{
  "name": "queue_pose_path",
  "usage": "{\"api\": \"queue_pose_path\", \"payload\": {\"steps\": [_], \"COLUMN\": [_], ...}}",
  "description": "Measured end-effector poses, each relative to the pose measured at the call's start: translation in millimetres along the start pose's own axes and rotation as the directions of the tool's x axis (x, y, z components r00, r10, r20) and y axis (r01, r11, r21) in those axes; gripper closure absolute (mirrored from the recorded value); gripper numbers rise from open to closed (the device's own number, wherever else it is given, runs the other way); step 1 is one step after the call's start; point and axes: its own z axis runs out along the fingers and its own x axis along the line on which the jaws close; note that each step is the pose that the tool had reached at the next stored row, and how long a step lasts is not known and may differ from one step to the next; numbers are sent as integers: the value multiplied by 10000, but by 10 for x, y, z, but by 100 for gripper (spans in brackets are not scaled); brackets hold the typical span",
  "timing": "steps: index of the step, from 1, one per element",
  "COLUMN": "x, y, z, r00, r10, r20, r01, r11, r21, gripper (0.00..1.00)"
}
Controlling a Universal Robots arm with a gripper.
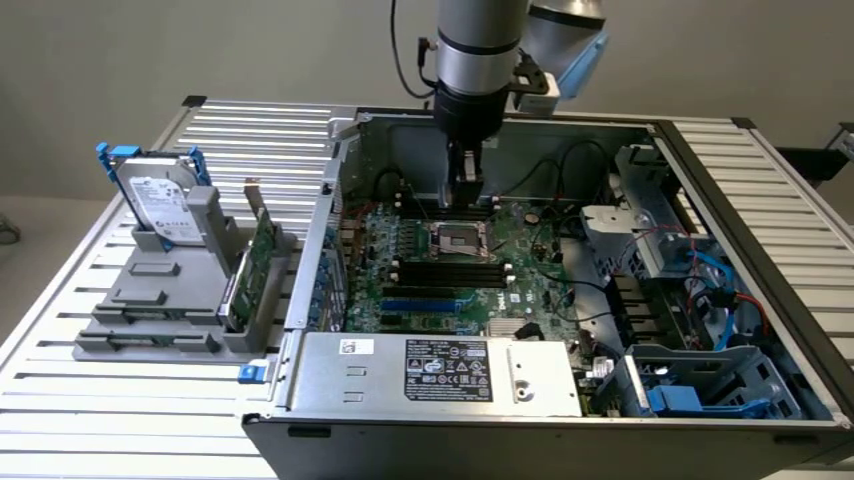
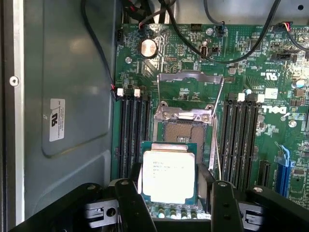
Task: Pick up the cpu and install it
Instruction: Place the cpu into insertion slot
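The cpu (image 2: 168, 175) is a small flat square chip with a silver top and a greenish rim. It sits between the two dark fingers (image 2: 131, 205) of my gripper (image 2: 174, 205), which is shut on it. Just beyond the chip lies the open motherboard socket (image 2: 185, 129), its metal load plate (image 2: 190, 82) swung up and its lever raised. In the exterior view my gripper (image 1: 466, 200) hangs straight down inside the open computer case, a little above and behind the socket (image 1: 465, 243). The chip overlaps the socket's near edge in the wrist view.
Black memory slots (image 2: 134, 133) flank the socket on both sides. Black cables (image 2: 193, 46) cross the board behind it. The case wall (image 1: 327, 230) and the power supply (image 1: 441, 370) hem in the board. Outside the case, a hard drive (image 1: 160, 205) in blue brackets stands on a grey holder (image 1: 174, 295).
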Motion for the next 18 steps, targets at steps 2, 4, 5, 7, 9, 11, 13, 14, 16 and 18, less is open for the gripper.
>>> {"api": "queue_pose_path", "payload": {"steps": [2,4,5,7,9,11,13,14,16,18], "x": [-47,-102,-130,-164,-177,-183,-188,-191,-196,-201], "y": [-2,-3,-2,11,30,41,46,48,51,53], "z": [-6,-12,-15,-10,12,47,83,101,136,174], "r00": [10000,10000,10000,10000,10000,10000,10000,10000,10000,10000], "r10": [18,30,37,39,40,40,44,49,62,82], "r20": [0,-2,-2,-2,-5,-3,-4,-3,-2,-3], "r01": [-18,-30,-37,-39,-40,-40,-44,-49,-62,-82], "r11": [10000,10000,10000,9999,9999,9999,9999,9999,9999,9999], "r21": [35,67,80,93,99,104,104,104,106,107], "gripper": [46,46,46,46,46,46,46,46,46,46]}}
